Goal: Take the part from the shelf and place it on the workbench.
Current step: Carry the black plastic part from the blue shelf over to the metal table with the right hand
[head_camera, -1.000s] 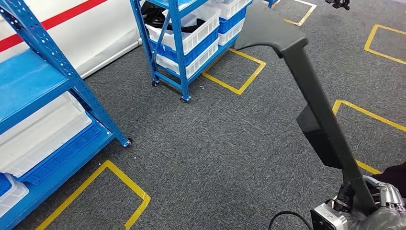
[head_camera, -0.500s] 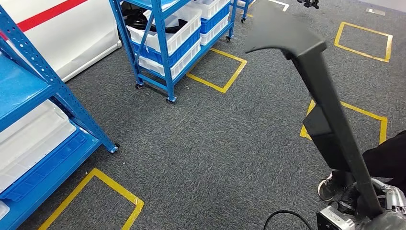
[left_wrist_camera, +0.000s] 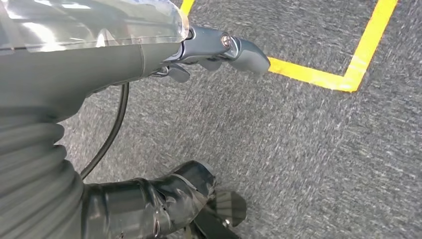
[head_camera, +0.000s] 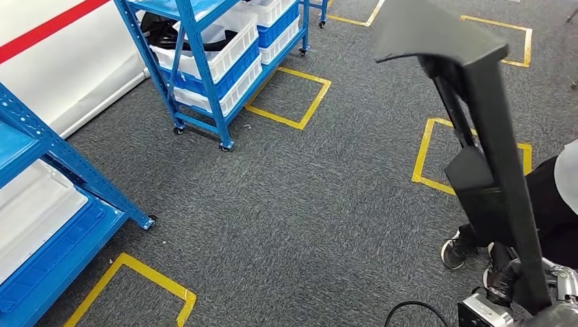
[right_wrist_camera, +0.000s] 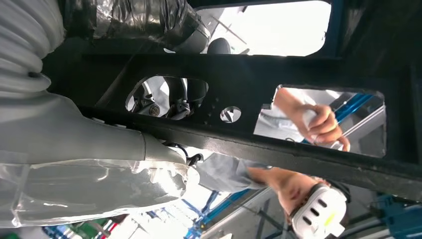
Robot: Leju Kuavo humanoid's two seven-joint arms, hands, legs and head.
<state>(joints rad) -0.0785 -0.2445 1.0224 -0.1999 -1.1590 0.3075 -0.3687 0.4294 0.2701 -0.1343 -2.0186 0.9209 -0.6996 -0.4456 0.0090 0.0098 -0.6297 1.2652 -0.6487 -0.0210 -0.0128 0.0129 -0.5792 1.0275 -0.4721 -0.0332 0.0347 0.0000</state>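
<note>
The part [head_camera: 491, 157] is a long black bracket with a flat angled top. It rises from the lower right of the head view up to the top edge. My right hand [head_camera: 555, 296] grips its lower end at the bottom right corner. In the right wrist view the part [right_wrist_camera: 249, 79] crosses in front of my right hand [right_wrist_camera: 89, 144] as a black bar with cut-outs, and the fingers are wrapped on it. My left hand [left_wrist_camera: 164, 199] hangs over grey carpet, its thumb and dark fingers apart, holding nothing.
A wheeled blue shelf [head_camera: 204, 68] with white and blue bins stands at the upper left. A second blue shelf [head_camera: 48, 225] is at the left edge. Yellow tape squares [head_camera: 290, 95] mark the carpet. A person's shoe [head_camera: 455, 251] and dark trouser leg stand close behind the part.
The camera has turned, so the shelves slid left and the yellow squares shifted. A person's shoe and leg have come into view at the right. My right hand still holds the part.
</note>
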